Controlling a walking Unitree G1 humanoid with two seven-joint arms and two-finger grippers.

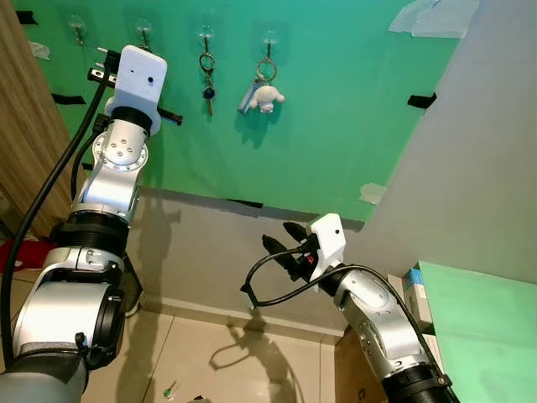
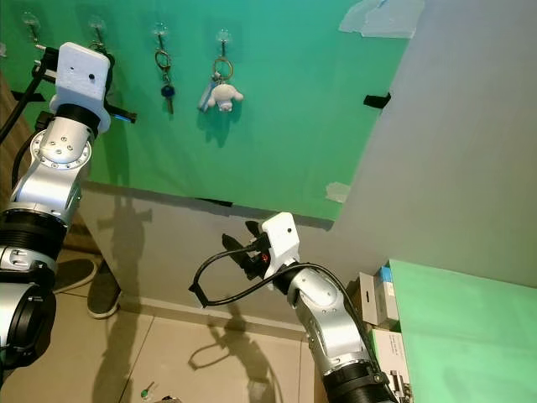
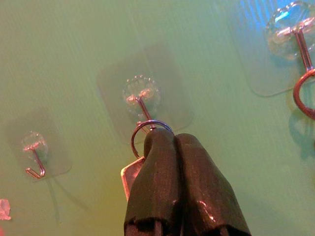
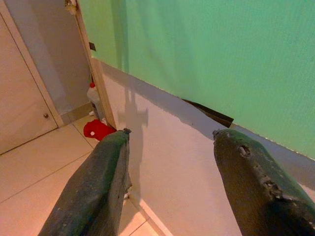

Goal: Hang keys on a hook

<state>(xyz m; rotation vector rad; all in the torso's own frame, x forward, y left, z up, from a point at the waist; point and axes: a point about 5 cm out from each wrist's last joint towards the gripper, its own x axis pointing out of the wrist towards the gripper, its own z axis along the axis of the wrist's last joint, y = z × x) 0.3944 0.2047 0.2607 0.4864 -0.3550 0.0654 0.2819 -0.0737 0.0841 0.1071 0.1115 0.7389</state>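
My left gripper (image 3: 167, 140) is raised against the green wall sheet and is shut on a key ring (image 3: 147, 132) with a flat key (image 3: 130, 174) below it. The ring's top touches the metal hook (image 3: 142, 108) of a clear stick-on holder. My left arm's wrist (image 1: 138, 80) stands just under that hook (image 1: 144, 35). Two hooks to the right carry a blue-headed key (image 1: 207, 84) and a white plush keychain (image 1: 265, 94). My right gripper (image 4: 170, 135) hangs low and open, holding nothing.
A bare hook (image 3: 34, 156) sits beside the one at my left gripper. A wooden door edge (image 1: 25, 126) borders the green sheet on the left. Shoes (image 2: 92, 285) and a red object (image 4: 97, 130) lie on the tiled floor. Boxes (image 2: 382, 323) stand at the right.
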